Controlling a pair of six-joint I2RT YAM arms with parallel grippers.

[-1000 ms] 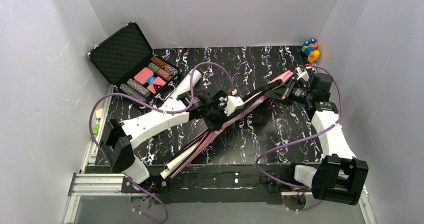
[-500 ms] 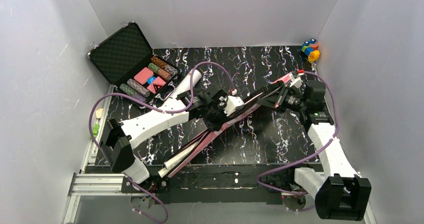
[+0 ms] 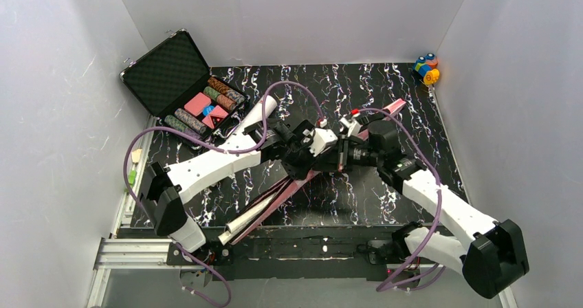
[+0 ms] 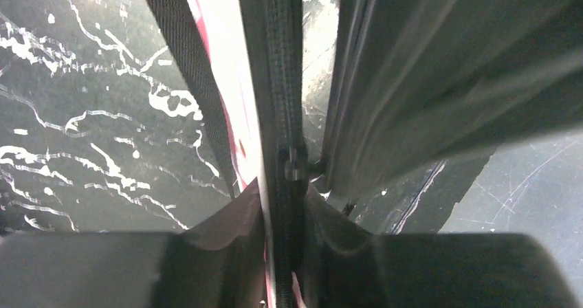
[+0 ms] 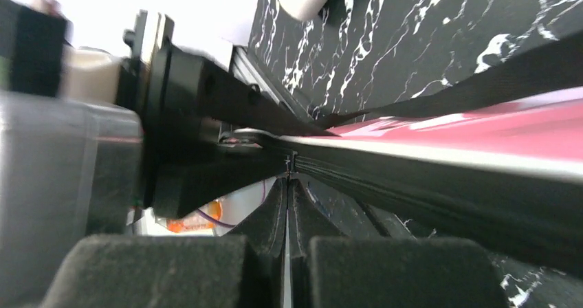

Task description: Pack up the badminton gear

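- Step in hand: zipping the pink cover (image 5: 467,126) closed, both arms on it at mid-counter.
- Cover lies diagonally on the counter (image 3: 385,191), one end at the near edge and the other toward the far right. Its black strap (image 4: 182,60) runs alongside the zip (image 4: 278,81).
- Left end effector (image 4: 283,218): nearly closed, fingers pinching the cover's edge with the zip seam between them. It reads as the holding hand, tensioning the seam.
- Right end effector (image 5: 287,184): fully closed, fingertips meeting right at the zip pull (image 5: 291,163). It looks pinched on that small tab, though the tab is tiny and hard to make out.
- In the top view the two end effectors sit just beside each other on the cover, right (image 3: 335,158) facing left (image 3: 301,163).
- Rackets and shuttlecocks not in sight; can't tell if they are inside the cover.
- A white end (image 3: 237,227) pokes out at the cover's near end, probably a handle, not sure.
- White tube (image 3: 263,111) lies out on the counter, partly under the left arm, near the open chip case (image 3: 172,71).
- Toy (image 3: 427,69) in the far right corner, well apart, not part of the job.
- Next, by my judgement: the pull has to travel on along the seam, but the left pinch sits right in its path. Left should let go and re-pinch nearer the near end before right drags further, with the drag straight along the zip.
- After zipping, the tube needs handling.
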